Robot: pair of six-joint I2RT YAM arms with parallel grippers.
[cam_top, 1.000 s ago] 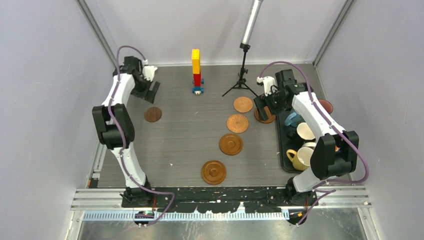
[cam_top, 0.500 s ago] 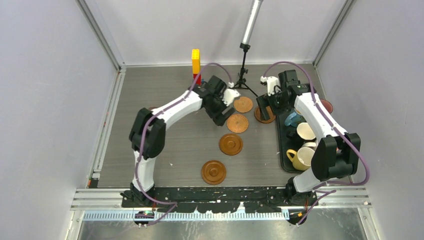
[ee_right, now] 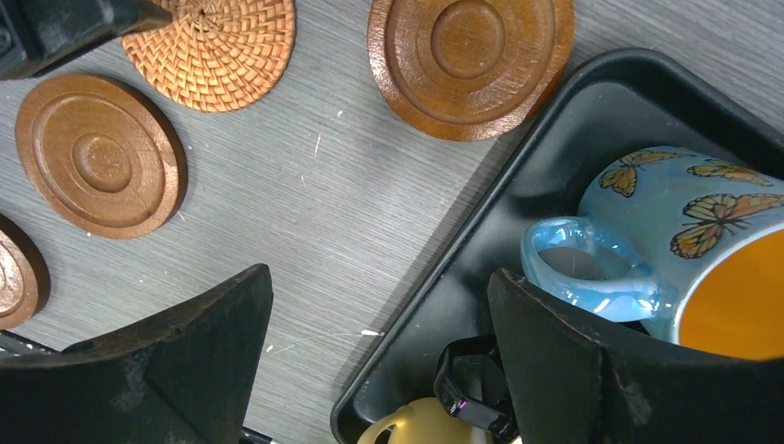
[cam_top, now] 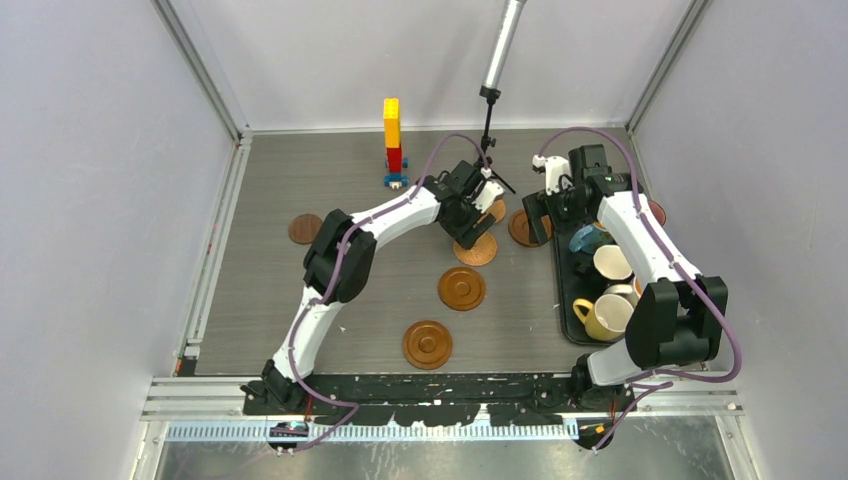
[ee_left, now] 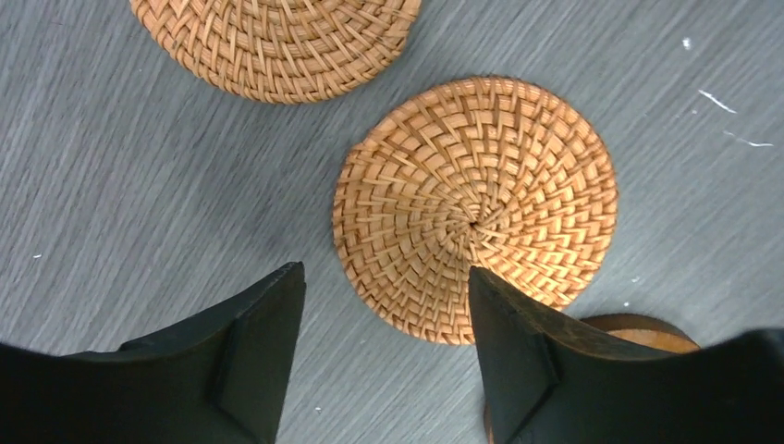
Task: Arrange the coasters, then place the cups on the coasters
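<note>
Round brown coasters (cam_top: 461,288) lie loosely on the grey surface (cam_top: 380,270) left of the black rectangular tray (ee_right: 518,213); arranging is unfinished. Handled mugs (cam_top: 610,262) sit inside the tray, none placed. Left end effector (ee_left: 384,287) is spread over a woven rattan coaster (ee_left: 473,208). Right end effector (ee_right: 379,287) is spread, empty.

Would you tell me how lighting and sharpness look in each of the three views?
Top external view: even light on the table, faint shadows. Left wrist view: the woven coaster is crisp, brighter lower right, soft shadow at its left. Right wrist view: the light blue mug shows glare on its handle.
</note>
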